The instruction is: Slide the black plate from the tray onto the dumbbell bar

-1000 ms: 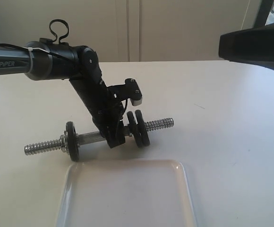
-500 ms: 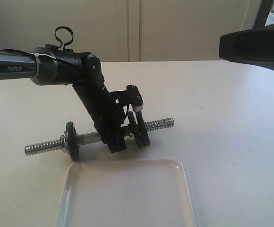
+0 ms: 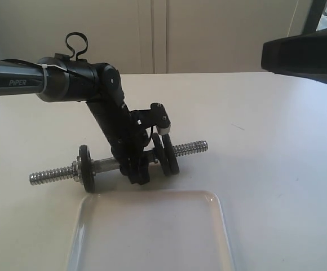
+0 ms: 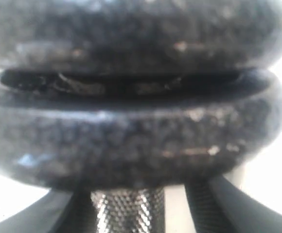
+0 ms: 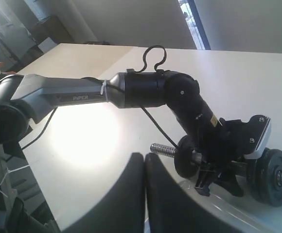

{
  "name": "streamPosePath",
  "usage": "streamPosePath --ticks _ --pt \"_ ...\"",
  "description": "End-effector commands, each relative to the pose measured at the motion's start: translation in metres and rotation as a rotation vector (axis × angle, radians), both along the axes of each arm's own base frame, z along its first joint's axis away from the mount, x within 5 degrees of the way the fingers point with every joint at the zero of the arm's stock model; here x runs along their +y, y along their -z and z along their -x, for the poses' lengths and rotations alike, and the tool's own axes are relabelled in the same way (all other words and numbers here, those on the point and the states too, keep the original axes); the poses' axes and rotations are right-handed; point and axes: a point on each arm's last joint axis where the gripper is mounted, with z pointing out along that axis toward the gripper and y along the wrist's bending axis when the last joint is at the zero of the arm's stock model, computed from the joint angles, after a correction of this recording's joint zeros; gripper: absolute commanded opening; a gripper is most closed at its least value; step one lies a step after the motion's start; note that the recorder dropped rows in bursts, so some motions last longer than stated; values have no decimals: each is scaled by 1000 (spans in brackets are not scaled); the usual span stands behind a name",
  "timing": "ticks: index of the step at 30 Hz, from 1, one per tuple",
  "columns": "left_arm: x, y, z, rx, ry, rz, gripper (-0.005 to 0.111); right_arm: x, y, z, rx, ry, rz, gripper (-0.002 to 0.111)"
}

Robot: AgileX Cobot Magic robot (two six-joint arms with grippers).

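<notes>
The dumbbell bar [image 3: 189,148] lies on the white table with one black disc [image 3: 85,168] on its left part. Two more sit pressed together on its right part [image 3: 168,155]. The black plate is one of that pair; I cannot tell which. The tray [image 3: 152,237] in front holds nothing. My left gripper [image 3: 139,175] straddles the bar's middle right beside the pair. In the left wrist view its fingers [image 4: 204,211] flank the knurled bar [image 4: 129,211] with a gap, so it is open. My right gripper [image 5: 145,162] is shut, holds nothing, and hangs well above the table.
The right arm's dark body [image 3: 304,51] hangs at the upper right of the exterior view. A pale cabinet wall [image 3: 208,34] stands behind the table. In the right wrist view the left arm [image 5: 146,90] reaches down to the bar [image 5: 163,149] beside the tray [image 5: 257,218].
Between one second and half a second ago my left gripper lowered slightly at the bar. The two right discs stayed together. Only my left gripper has moved since.
</notes>
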Motion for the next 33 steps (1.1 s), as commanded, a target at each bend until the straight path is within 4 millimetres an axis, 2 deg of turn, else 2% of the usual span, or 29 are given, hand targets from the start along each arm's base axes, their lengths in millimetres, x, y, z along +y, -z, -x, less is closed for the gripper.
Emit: streamPosePath --ticks 1,13,19,23,25,26,28,29,33 --pt "3 -11 4 4 9 -5 56 0 1 1 -1 10 -6 0" --pt "9 -41 9 -47 28 -8 56 -1 1 0 -2 18 1 0" --pt "13 -69 15 -91 19 25 56 -1 1 0 -3 20 1 0" --pt "20 -97 28 -69 -29 39 53 -2 2 -1 -6 36 13 0" --pt "25 -114 36 -50 -104 57 45 -3 2 -3 -11 51 21 0" --pt "27 -124 41 -42 -142 68 36 -3 2 -3 -13 58 20 0" --pt "34 -147 52 -45 -185 96 17 -4 2 -4 -15 63 18 0" --pt "38 -159 59 -38 -207 110 2 -4 2 -4 -16 65 18 0" --pt "54 -206 91 -56 -237 205 0 -4 -1 1 13 89 -16 0"
